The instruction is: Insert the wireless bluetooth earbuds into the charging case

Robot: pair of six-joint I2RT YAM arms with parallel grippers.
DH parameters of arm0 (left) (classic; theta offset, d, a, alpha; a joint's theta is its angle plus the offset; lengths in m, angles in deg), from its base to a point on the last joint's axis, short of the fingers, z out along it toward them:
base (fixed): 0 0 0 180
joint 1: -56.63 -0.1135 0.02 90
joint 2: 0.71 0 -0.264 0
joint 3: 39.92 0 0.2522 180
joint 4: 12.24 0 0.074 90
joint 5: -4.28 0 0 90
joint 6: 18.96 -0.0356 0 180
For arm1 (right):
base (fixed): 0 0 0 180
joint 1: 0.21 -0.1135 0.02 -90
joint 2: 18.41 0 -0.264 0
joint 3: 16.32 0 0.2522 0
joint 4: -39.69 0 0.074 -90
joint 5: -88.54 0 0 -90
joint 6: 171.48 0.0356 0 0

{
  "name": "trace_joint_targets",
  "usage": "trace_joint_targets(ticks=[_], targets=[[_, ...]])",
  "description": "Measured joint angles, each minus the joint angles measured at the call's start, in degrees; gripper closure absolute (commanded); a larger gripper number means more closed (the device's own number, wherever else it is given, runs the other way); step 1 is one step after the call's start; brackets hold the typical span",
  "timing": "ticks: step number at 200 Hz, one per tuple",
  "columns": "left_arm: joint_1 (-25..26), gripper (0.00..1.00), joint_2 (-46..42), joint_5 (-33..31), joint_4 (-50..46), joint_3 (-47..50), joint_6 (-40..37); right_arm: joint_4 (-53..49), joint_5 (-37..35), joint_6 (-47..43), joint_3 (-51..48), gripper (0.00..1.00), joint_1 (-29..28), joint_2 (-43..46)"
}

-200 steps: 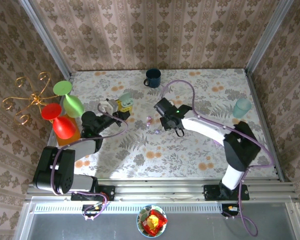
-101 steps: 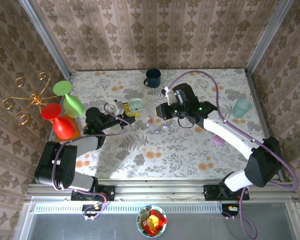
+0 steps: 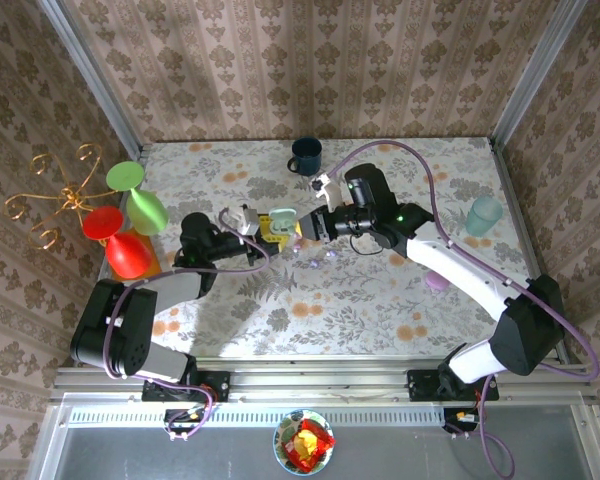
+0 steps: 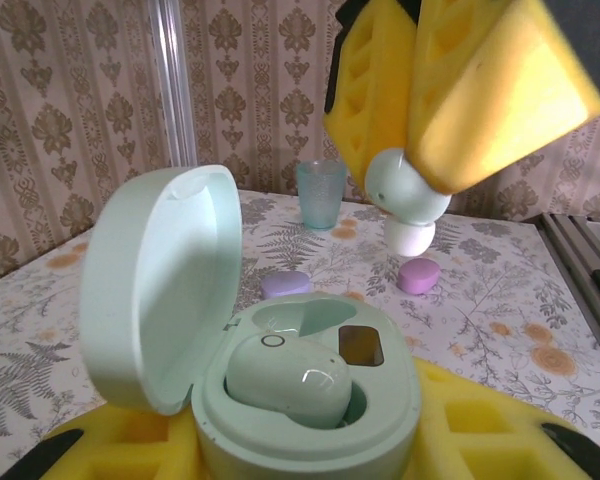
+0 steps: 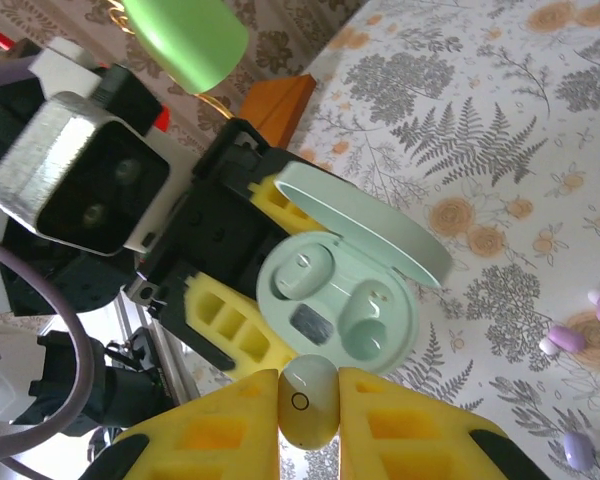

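top view: the left end effector [image 3: 273,229] is clenched on an open mint case [image 3: 280,218] near the middle of the table [image 3: 380,310]. the right end effector [image 3: 307,228] sits just right of the case, clenched on something too small to make out here. loose earbuds [image 3: 300,240], pink and lilac, lie on the table just below the two end effectors. a blue mug [image 3: 305,155] stands at the far edge and a teal cup [image 3: 484,215] at the right edge. a pink case [image 3: 436,280] lies beside the right arm.

left wrist view: the mint case stands between yellow fingers [image 4: 480,440], its lid tipped back to the left. a seated earbud [image 4: 285,380], mint, rests in one pocket. above and to the right, the other arm's yellow fingers pinch a held earbud [image 4: 405,185], also mint, clear of the case. a lilac case [image 4: 285,285] lies on the table behind.

right wrist view: the held earbud is gripped between yellow fingers at the bottom edge, just beside the rim of the open case.
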Motion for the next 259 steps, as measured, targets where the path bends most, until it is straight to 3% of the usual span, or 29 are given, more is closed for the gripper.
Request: trace_joint_targets(ticks=[169,225,259], targets=[[0.52,0.77,0.07,2.71,1.62,-0.42,1.51,-0.57,0.09,-1.4,2.25,0.8,-0.15,-4.46],[0.52,0.77,0.07,2.4,1.64,-0.42,1.55,-0.57,-1.42,-0.76,2.56,0.5,-0.42,-4.44],[0.52,0.77,0.07,2.45,2.29,-0.42,1.55,0.61,-3.67,0.11,1.03,0.4,-0.22,-2.86]])
